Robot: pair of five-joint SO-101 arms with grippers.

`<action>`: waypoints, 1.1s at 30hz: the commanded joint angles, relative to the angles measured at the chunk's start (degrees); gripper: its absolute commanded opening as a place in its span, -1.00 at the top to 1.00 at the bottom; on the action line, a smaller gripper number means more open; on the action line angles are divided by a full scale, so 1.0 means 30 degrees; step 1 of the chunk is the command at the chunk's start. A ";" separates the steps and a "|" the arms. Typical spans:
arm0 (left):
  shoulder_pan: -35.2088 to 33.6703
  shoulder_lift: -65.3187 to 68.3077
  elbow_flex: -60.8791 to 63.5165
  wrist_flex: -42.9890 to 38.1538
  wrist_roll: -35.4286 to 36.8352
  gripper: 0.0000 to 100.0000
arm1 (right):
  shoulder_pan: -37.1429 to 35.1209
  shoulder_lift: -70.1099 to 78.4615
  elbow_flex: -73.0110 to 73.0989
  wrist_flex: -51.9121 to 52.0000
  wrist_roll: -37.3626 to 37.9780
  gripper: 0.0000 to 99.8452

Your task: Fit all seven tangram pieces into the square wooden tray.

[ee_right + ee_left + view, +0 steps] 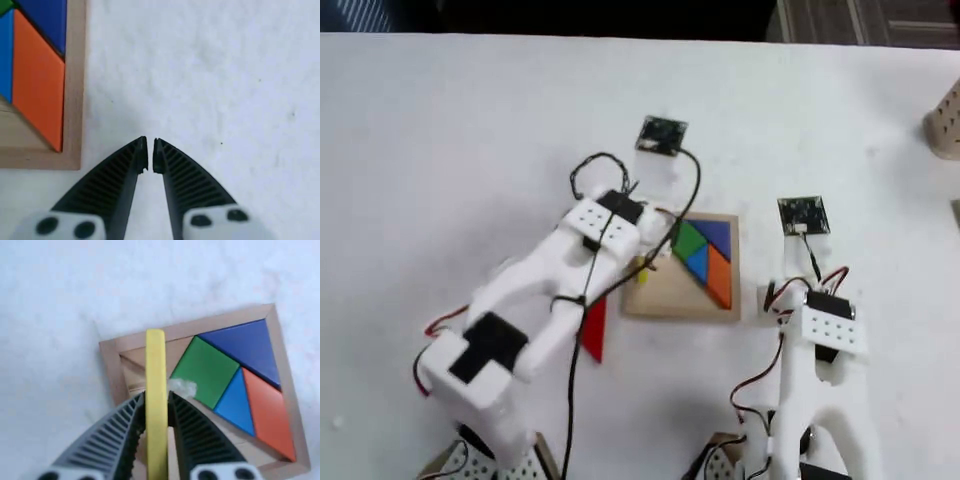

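The square wooden tray lies mid-table and holds a green square, a large blue triangle, a smaller blue triangle and an orange piece. Its left half is bare wood. My left gripper hangs over that bare part, shut on a yellow piece held on edge, also seen as yellow piece. A red piece lies on the table left of the tray, partly under the left arm. My right gripper is shut on nothing, over bare table just right of the tray.
A wooden object stands at the far right edge. Black cables loop over the left arm near the tray. White table stretches open at the back and far left.
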 commanded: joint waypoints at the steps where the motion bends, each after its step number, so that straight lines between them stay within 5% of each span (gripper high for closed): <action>1: -0.0777 0.0454 -0.1084 -0.0469 0.0117 0.76 | 0.0161 -0.0396 -0.0088 -0.0161 0.0234 0.94; 9: -0.0806 0.0689 -0.1055 -0.0234 0.0059 0.75 | 0.0161 -0.0396 -0.0059 -0.0161 0.0234 0.94; 33: -0.1392 0.0630 -0.7150 0.8469 -0.1465 0.76 | 0.0161 -0.0396 -0.0059 -0.0278 0.0264 0.94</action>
